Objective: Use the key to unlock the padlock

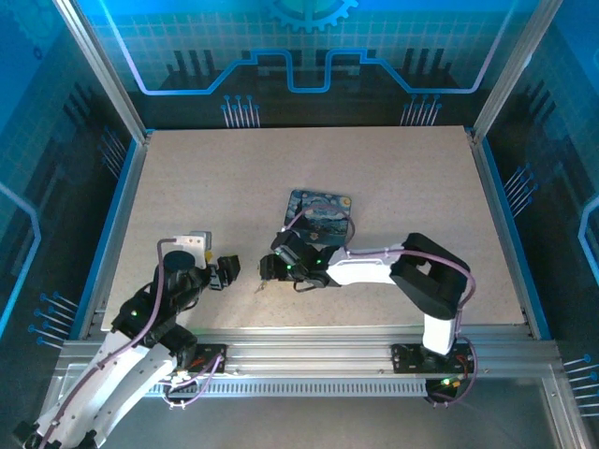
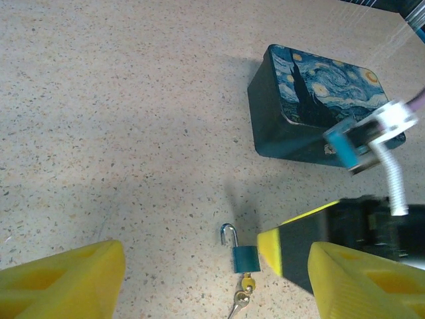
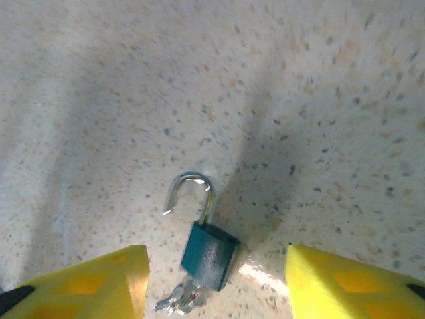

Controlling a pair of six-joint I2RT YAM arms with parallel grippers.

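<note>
Left gripper (image 1: 228,272) and right gripper (image 1: 270,269) both gape wide, empty — closing carelessly near the padlock (image 3: 210,256) could knock its key (image 3: 178,300) loose.

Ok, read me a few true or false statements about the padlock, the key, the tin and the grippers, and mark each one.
1. The padlock's shackle is open, with one end free. True.
2. The key lies far from the padlock. False: it sits at the bottom end of the body, apparently in the keyhole.
3. The right gripper is shut on the padlock. False: it is open, with a finger on either side.
4. The tin stands apart from the padlock. True.
5. The left gripper holds the key. False: it is open and empty.
</note>
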